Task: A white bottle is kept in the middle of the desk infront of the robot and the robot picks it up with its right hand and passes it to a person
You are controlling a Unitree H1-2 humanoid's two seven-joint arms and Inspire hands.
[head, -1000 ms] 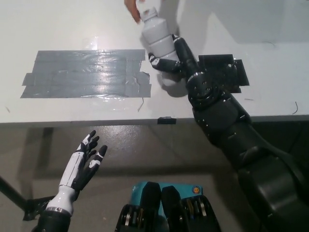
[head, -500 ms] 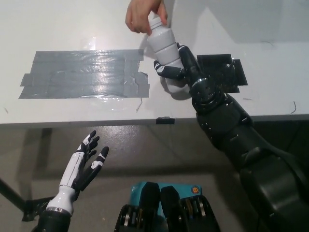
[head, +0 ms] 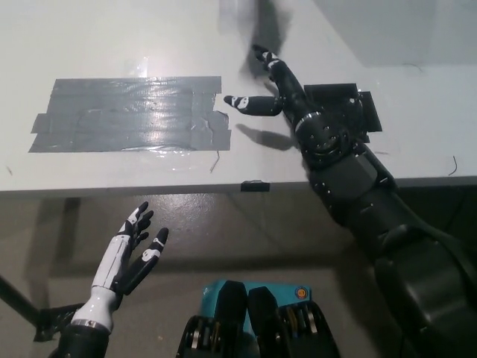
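The white bottle shows blurred at the top edge of the head view now, but no person's hand. My black right hand (head: 270, 88) reaches over the white desk (head: 112, 45), near its middle right, open with its fingers spread and nothing between them. Its shadow falls on the desk just below it. My white left hand (head: 134, 250) rests open below the desk's front edge at the lower left.
A patch of grey tape strips (head: 130, 113) covers the desk's left half. A black flat pad (head: 350, 108) lies under my right forearm at the right. A small black clip (head: 255, 185) sits on the front edge.
The person's hand took the white bottle out of my right hand and left the picture. My right hand has opened and holds nothing. The left hand has not moved.
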